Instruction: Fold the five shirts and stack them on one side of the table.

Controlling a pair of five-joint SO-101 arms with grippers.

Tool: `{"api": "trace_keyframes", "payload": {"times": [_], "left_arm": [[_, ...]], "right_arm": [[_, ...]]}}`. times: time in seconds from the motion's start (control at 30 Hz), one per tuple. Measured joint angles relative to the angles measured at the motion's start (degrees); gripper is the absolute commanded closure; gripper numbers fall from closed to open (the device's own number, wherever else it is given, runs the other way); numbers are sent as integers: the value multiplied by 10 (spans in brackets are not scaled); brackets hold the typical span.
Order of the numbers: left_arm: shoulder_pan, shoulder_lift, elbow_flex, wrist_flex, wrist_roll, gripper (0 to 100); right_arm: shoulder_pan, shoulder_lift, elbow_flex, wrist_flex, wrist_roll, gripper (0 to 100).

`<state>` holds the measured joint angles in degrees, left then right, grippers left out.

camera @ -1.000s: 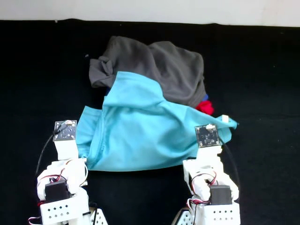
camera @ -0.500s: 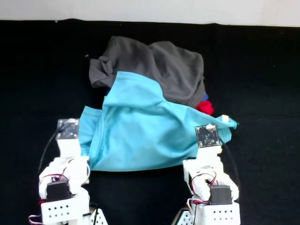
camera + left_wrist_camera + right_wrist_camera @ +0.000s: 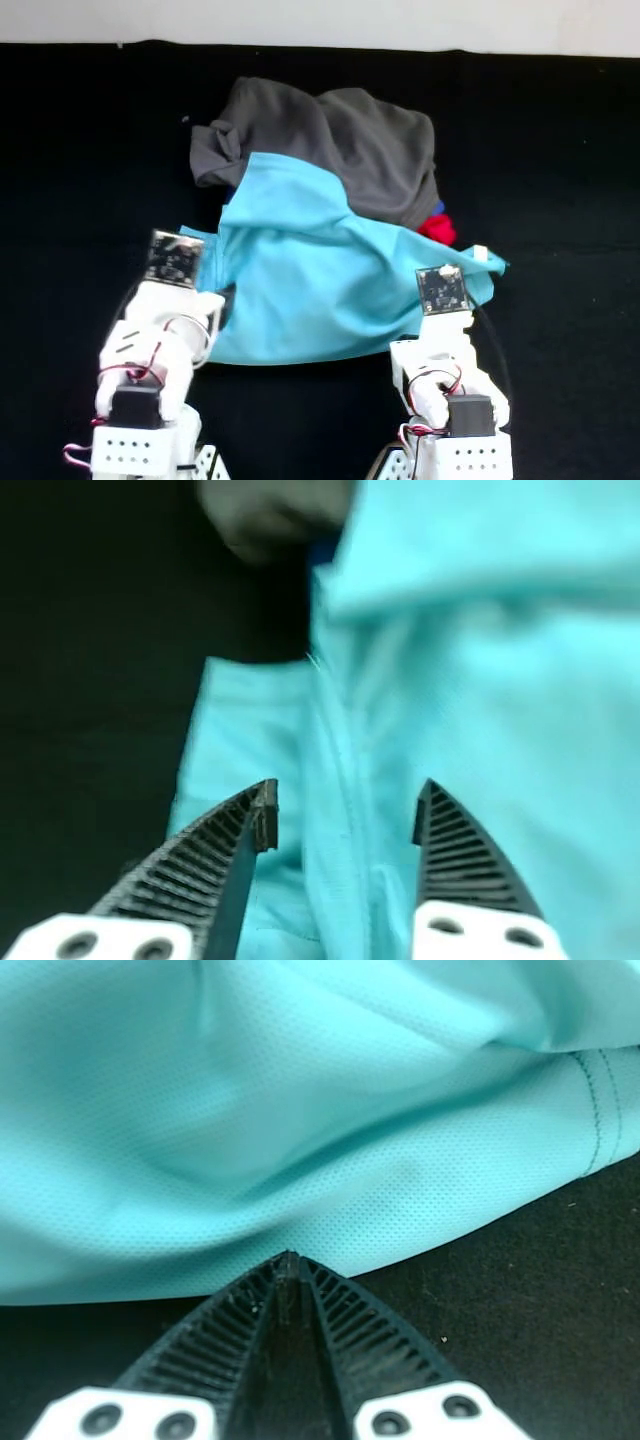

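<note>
I saw one rumpled turquoise mesh shirt (image 3: 310, 280) over one dark grey shirt (image 3: 340, 145), one red scrap (image 3: 437, 229); left end effector (image 3: 345, 815) open, right end effector (image 3: 288, 1260) closed.

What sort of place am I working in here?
Likely a lab test bench, not a home: a black-covered table, left arm and right arm side by side, a teal shirt over a grey shirt.

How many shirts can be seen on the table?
4: the grey shirt at the back, the turquoise shirt lapping over it in front, and slivers of a red shirt and a blue shirt under the grey. More may be hidden.
</note>
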<state>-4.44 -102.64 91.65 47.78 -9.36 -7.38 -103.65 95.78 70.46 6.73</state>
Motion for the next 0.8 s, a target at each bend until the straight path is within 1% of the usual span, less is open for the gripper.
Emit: {"api": "trace_keyframes", "payload": {"times": [0.07, 0.17, 0.3, 0.43, 0.6, 0.67, 0.8], "left_arm": [[1, 0, -40, 0, 0, 826], [-4, 22, -102, 3, 0, 828], [-4, 130, -220, 13, 5, 824], [11, 325, -350, 13, 42, 761], [70, 622, -484, 45, 53, 611], [95, 729, -530, 64, 53, 571], [120, 909, -601, 92, 53, 562]], "right_arm": [[0, 0, 0, 0, 0, 993], [0, 0, 0, 0, 0, 993], [0, 0, 0, 0, 0, 993], [0, 0, 0, 0, 0, 993], [0, 0, 0, 0, 0, 993], [0, 0, 0, 0, 0, 993], [0, 0, 0, 0, 0, 993]]}}
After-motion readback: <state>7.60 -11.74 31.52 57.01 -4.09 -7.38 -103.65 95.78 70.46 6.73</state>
